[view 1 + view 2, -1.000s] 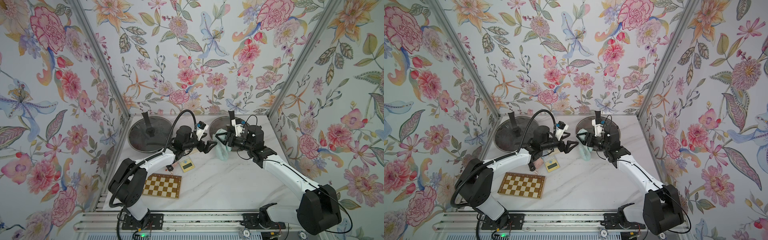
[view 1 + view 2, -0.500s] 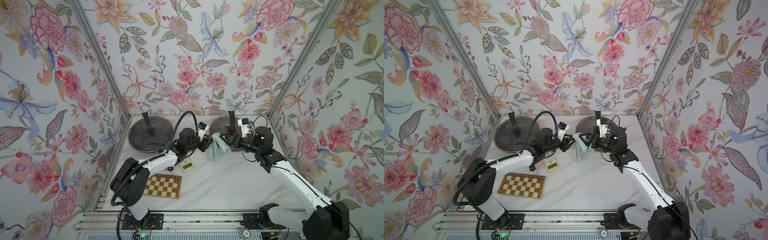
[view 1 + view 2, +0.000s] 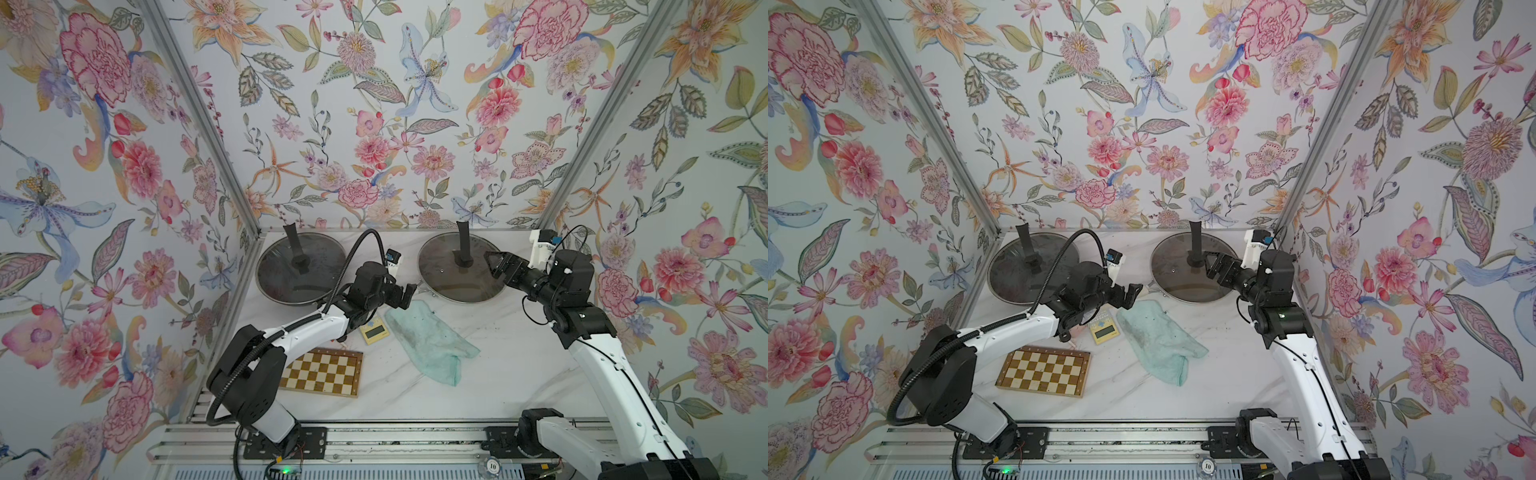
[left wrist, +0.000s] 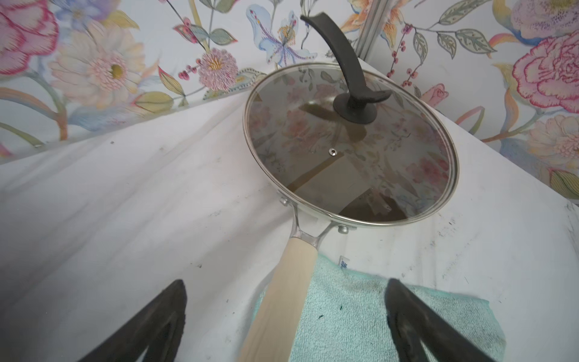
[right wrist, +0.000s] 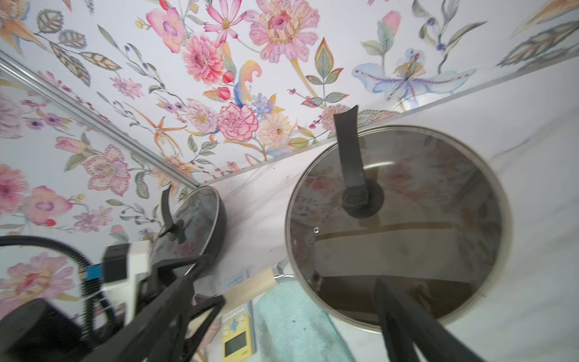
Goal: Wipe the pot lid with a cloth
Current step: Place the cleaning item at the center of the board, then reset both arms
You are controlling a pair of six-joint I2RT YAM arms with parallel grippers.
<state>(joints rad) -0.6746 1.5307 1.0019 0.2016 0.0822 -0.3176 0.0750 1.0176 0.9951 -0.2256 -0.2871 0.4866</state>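
The pale mint cloth (image 3: 428,340) (image 3: 1158,336) lies crumpled on the white table, its dark smudges facing up, and nothing grips it. One corner of the cloth (image 4: 351,310) reaches under the cream pan handle (image 4: 282,297). The glass pot lid (image 3: 444,274) (image 3: 1177,274) (image 4: 360,163) (image 5: 407,225), with a black handle, sits on the right-hand pan at the back. My left gripper (image 3: 409,296) (image 3: 1136,295) (image 4: 286,282) hangs open above that corner and the handle. My right gripper (image 3: 492,266) (image 3: 1210,266) (image 5: 286,275) is open over the lid's right side, and the cloth (image 5: 291,319) shows below it.
A second lidded pan (image 3: 301,268) stands at the back left. A small yellow device (image 3: 374,330) lies beside the cloth, next to my left arm. A wooden chessboard (image 3: 322,372) lies at the front left. Floral walls close in on three sides.
The cloth, held up between my two grippers before, has dropped onto the table. Both grippers have opened. My right arm has drawn back to the right, over the lid.
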